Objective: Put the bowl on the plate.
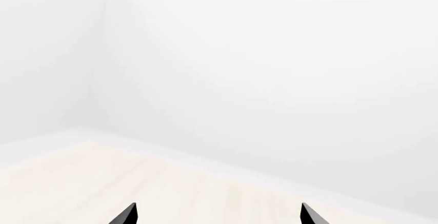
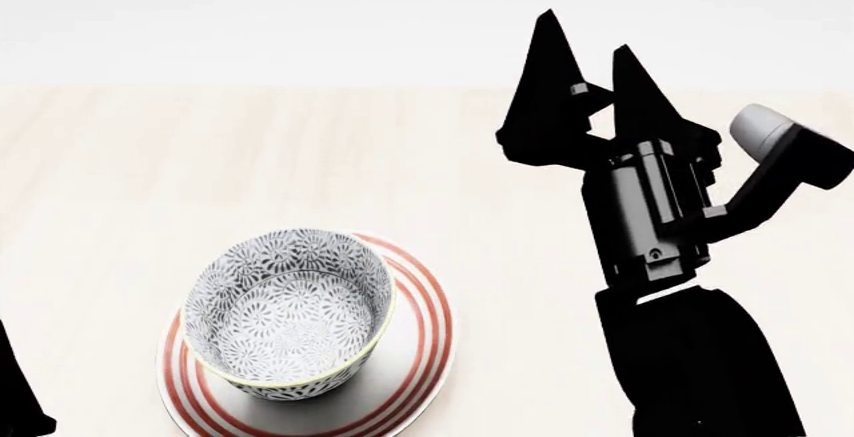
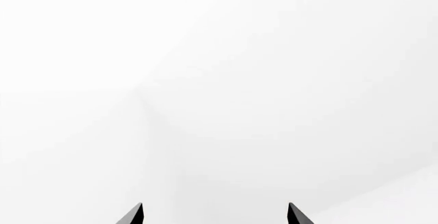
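Note:
In the head view the grey-and-white floral bowl (image 2: 290, 312) with its thin yellowish rim stands upright on the white plate (image 2: 420, 337) with red rings, slightly left of the plate's middle. My right gripper (image 2: 587, 47) is raised well above the table, to the right of the bowl, pointing up and away, open and empty. Its wrist view shows only its two tips (image 3: 215, 215) wide apart against white wall. My left gripper (image 1: 217, 215) is open too, with nothing between its tips; in the head view only a dark part of the left arm (image 2: 16, 397) shows at the lower left edge.
The pale wooden tabletop (image 2: 200, 177) stretches around the plate to a white wall behind it. The left wrist view shows the table's far edge (image 1: 205, 157) and a wall corner. My right arm's dark body (image 2: 694, 357) fills the lower right of the head view.

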Controlling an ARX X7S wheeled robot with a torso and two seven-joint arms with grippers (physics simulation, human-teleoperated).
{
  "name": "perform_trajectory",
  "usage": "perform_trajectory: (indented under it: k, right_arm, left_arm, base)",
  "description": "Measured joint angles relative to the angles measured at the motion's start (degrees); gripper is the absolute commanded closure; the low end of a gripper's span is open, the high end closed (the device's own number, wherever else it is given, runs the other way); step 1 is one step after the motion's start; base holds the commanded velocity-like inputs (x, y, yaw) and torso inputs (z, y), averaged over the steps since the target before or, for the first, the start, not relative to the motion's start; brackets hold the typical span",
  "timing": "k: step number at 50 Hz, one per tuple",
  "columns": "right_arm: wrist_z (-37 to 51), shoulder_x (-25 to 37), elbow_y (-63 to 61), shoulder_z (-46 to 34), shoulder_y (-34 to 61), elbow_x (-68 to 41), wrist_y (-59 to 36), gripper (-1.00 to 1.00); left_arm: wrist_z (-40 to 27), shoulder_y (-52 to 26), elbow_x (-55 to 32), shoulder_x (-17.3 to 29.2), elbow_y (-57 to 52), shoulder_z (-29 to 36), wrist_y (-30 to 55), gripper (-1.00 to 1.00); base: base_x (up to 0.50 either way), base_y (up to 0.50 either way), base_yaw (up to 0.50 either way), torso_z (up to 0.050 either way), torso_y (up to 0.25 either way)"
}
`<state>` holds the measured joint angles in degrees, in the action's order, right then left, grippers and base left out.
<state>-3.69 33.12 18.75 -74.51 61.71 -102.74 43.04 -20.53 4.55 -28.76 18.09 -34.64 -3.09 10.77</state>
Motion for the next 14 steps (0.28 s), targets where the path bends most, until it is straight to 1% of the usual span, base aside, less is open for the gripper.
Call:
perform_trajectory:
  k: [5, 14]
  right_arm:
    - [4.86, 7.17, -9.13, -1.06, -2.02, 3.54, 4.16, -1.0]
    - [14.03, 17.94, -21.95, -2.89, -7.42, 14.02, 10.27, -1.0]
  left_arm:
    - [0.29, -0.21, -0.11, 0.13, -0.27, 0.24, -0.36, -1.0]
    - [1.23, 1.45, -0.64, 0.56, -2.95, 0.33, -1.96, -1.0]
  base:
    - [0.0, 0.0, 0.0, 0.0, 0.0]
    - [0.0, 0.0, 0.0, 0.0, 0.0]
